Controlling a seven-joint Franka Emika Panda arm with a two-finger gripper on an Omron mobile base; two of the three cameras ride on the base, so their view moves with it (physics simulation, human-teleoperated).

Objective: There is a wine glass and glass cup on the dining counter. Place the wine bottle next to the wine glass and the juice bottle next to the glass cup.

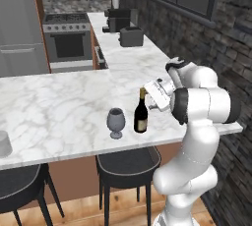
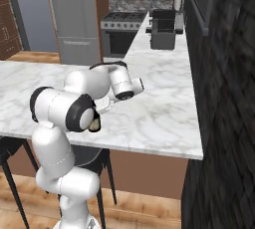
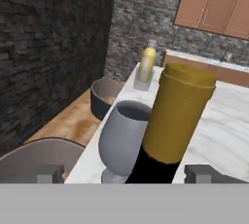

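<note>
Claw (image 3: 124, 173) open around one wine bottle (image 1: 141, 112), beside one wine glass (image 1: 116, 122).

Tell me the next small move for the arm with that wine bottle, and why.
Probably draw the gripper straight back from the wine bottle. It stands upright on the dining counter beside the wine glass, and the jaws look spread wide of its neck. The juice bottle waits farther along.

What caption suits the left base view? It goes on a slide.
Wine bottle stands beside the wine glass on the dining counter.
</note>
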